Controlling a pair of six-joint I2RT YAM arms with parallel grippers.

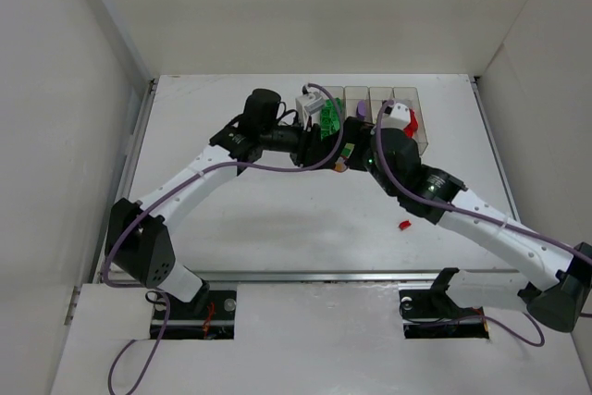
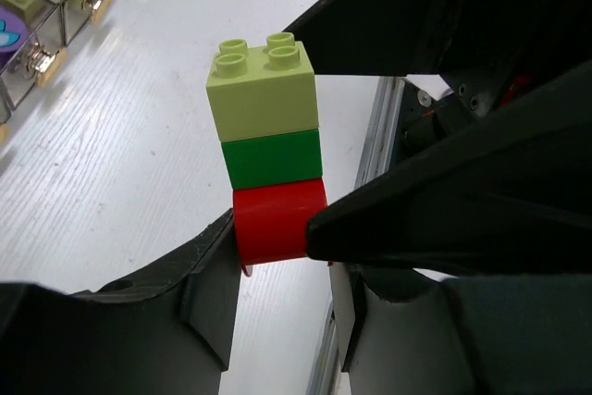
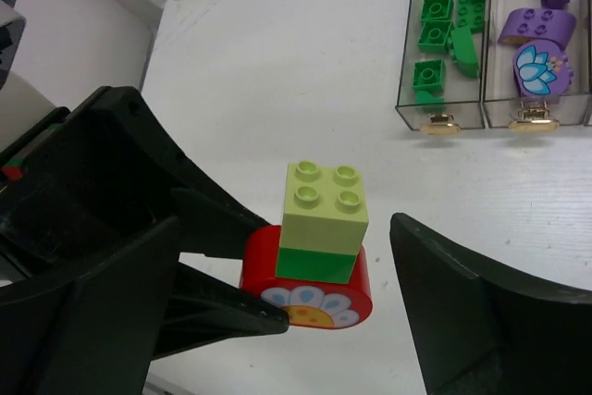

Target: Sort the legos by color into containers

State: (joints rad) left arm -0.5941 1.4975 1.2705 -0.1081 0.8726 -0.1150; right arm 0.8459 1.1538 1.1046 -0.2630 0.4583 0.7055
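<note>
Lime-green-red lego stack [image 2: 271,159] — red base [image 2: 277,221] tight in left hand [image 2: 268,236] — right hand [image 3: 287,225] wide open

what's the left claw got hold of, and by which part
The left claw holds a three-brick stack, pinched by its red bottom brick.
</note>
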